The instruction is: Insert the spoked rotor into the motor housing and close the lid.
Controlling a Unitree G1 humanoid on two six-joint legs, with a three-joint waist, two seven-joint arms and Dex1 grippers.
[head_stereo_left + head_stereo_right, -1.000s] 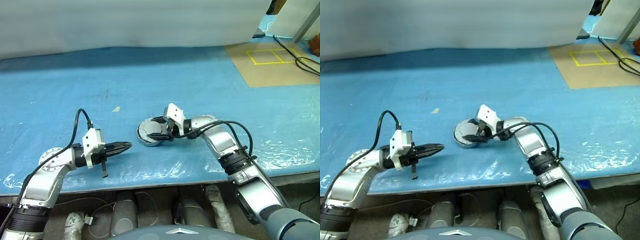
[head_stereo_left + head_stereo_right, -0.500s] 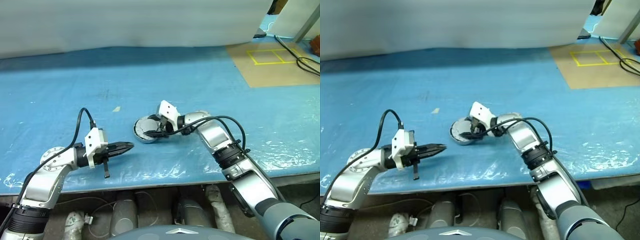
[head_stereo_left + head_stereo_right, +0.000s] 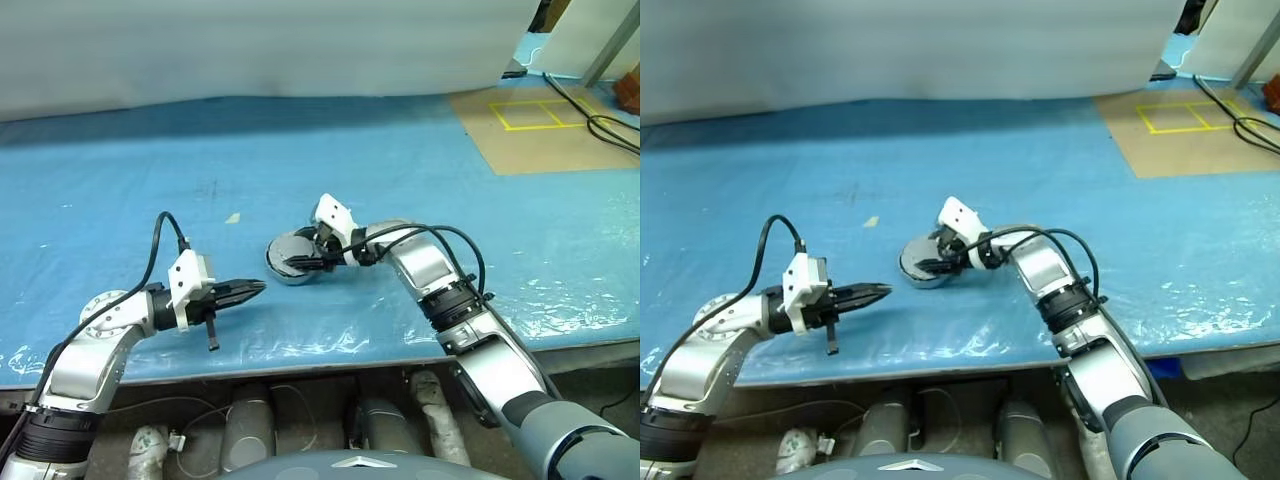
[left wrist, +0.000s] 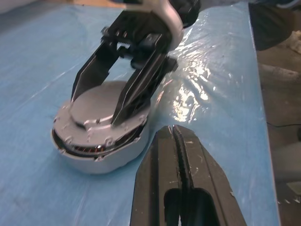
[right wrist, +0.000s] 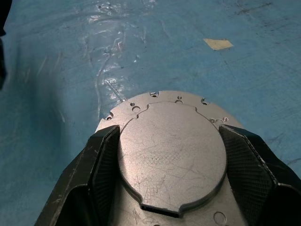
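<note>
Left wrist view puts my left tool in the foreground, its two black fingers pressed together and clenched on nothing, pointing toward the motor housing. That housing sits on the blue-covered counter just beyond the fingertips, not touching them. It is a round grey shell with a flat grey lid on top; a dark slit shows under the lid's edge with a hint of copper inside — the lid looks slightly tilted. My right tool reaches in from the far side, its fingers spread wide and set on either side of the lid's raised round plate. Whether they press the plate or only bracket it I cannot tell. A small pale scrap lies on the counter behind, well apart from the housing.
</note>
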